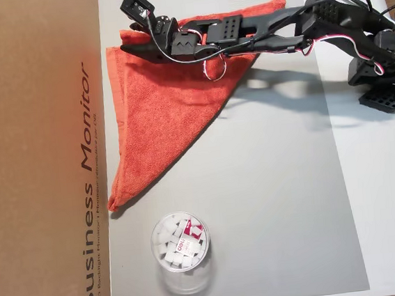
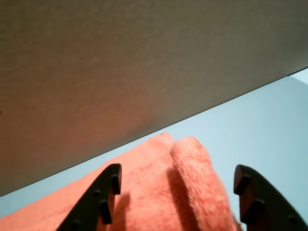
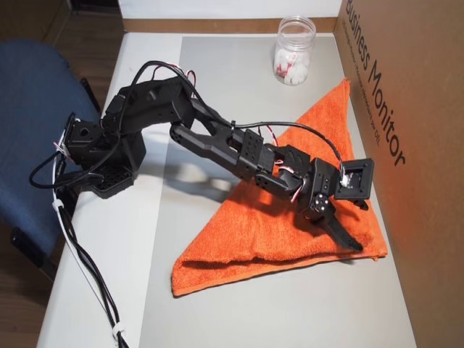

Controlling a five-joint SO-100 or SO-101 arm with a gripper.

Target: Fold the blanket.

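The scene is covered by three cameras. In an overhead view the grey mat (image 1: 280, 203) is seen straight down from fairly high, with the arm base at 3 o'clock and the cardboard box (image 1: 38, 163) along 9 o'clock. In an overhead view of the other kind, the mat (image 3: 217, 65) is seen obliquely from the opposite end, the base lying at 9 o'clock and the box (image 3: 413, 145) at 3 o'clock. The blanket (image 1: 158, 103), the plastic cup (image 1: 181, 247) and the arm are shared by both. The wrist view is taken very near, low over the blanket (image 2: 159, 192), facing the box wall (image 2: 120, 62) toward 12 o'clock
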